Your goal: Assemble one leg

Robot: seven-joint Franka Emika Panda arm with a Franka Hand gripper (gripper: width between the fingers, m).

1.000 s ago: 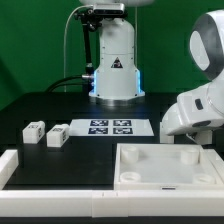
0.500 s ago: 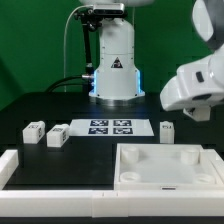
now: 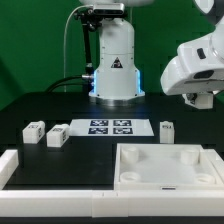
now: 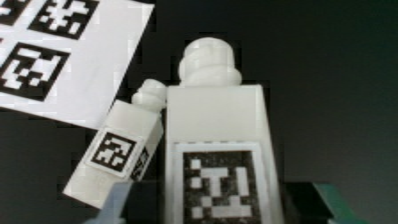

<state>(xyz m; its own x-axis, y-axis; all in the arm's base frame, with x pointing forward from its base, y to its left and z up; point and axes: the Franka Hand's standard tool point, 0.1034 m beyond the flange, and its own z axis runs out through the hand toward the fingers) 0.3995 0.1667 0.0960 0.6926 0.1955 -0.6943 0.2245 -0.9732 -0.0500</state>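
Observation:
In the wrist view a white leg (image 4: 214,130) with a black-and-white tag fills the middle, standing between my gripper (image 4: 222,205) fingers (image 4: 118,200), which are shut on it. A second leg (image 4: 121,150) lies on the black table just beyond, beside the marker board (image 4: 71,50). In the exterior view my gripper (image 3: 203,98) hangs above the table at the right, to the right of that second leg (image 3: 167,129). The held leg is hard to make out there. Two more legs (image 3: 35,131) (image 3: 58,134) sit at the left.
The large white tray-like part (image 3: 165,165) lies at the front right. A long white bar (image 3: 20,168) runs along the front left. The marker board (image 3: 112,127) lies mid-table before the white robot base (image 3: 115,60).
The arm has risen from low at the exterior view's right to well above the table. This uncovered the leg beside the marker board.

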